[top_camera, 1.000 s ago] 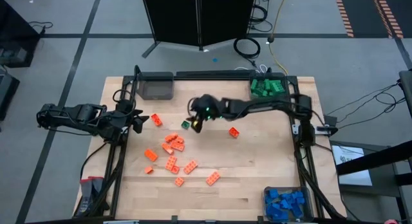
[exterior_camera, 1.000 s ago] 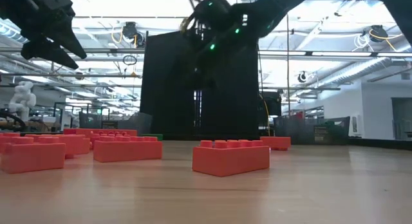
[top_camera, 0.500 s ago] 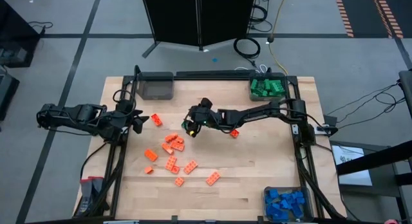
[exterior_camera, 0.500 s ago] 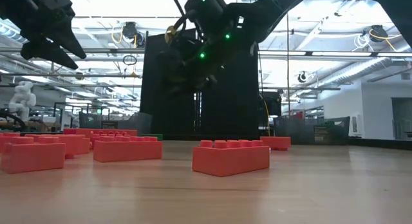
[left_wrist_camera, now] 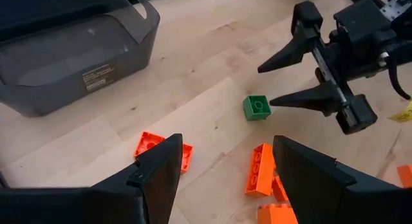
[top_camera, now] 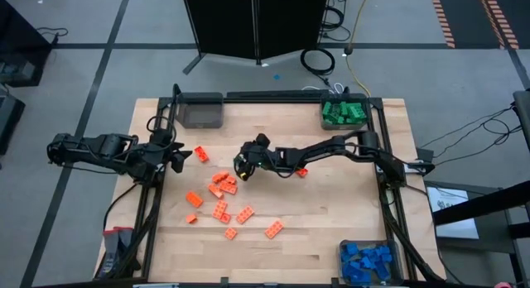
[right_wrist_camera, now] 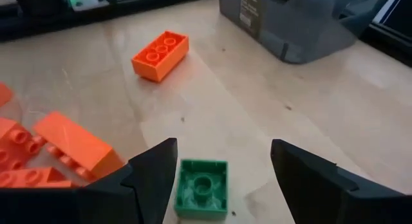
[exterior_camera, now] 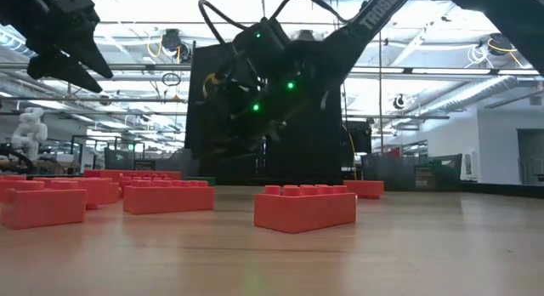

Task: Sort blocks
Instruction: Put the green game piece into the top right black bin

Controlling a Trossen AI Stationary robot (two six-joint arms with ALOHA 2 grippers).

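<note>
Right tool (right_wrist_camera: 219,185) down lower now, fingers spread wide astride green block (right_wrist_camera: 203,187), nothing gripped. Left tool (left_wrist_camera: 222,179) unmoved at tabletop (top_camera: 331,213) edge, open, empty.

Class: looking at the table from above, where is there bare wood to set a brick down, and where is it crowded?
Free: the stretch between the green bin and blue bin, and the front left corner. Crowded: the orange bricks left of centre, where the open right gripper hovers over a green brick.
</note>
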